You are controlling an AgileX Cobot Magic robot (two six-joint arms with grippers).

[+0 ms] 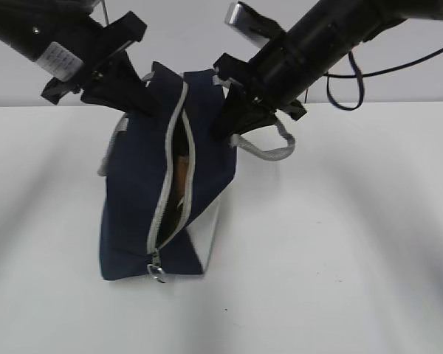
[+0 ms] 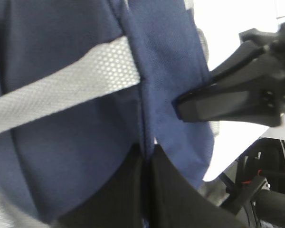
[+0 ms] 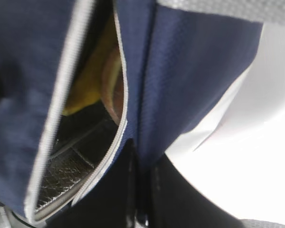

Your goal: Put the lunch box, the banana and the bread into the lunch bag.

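The navy lunch bag [image 1: 133,214] stands on the white table with its far end raised and its grey zipper open. My left gripper [image 1: 144,99] is shut on the bag's fabric at the far left top, and the fabric fold shows between its jaws in the left wrist view [image 2: 145,156]. My right gripper [image 1: 225,122] is shut on the far right edge, next to the opening in the right wrist view [image 3: 142,161]. Inside the opening lie the yellow banana [image 3: 85,90] and the brown bread [image 3: 115,85]. The bread also shows in the exterior view [image 1: 179,177]. The lunch box is hidden.
The zipper's ring pull [image 1: 157,274] hangs at the bag's near end. A grey strap handle [image 1: 269,151] loops out to the right under the right arm, and another strap [image 2: 71,90] crosses the bag's side. White table [image 1: 340,258] lies all around. A cable [image 1: 351,88] hangs behind.
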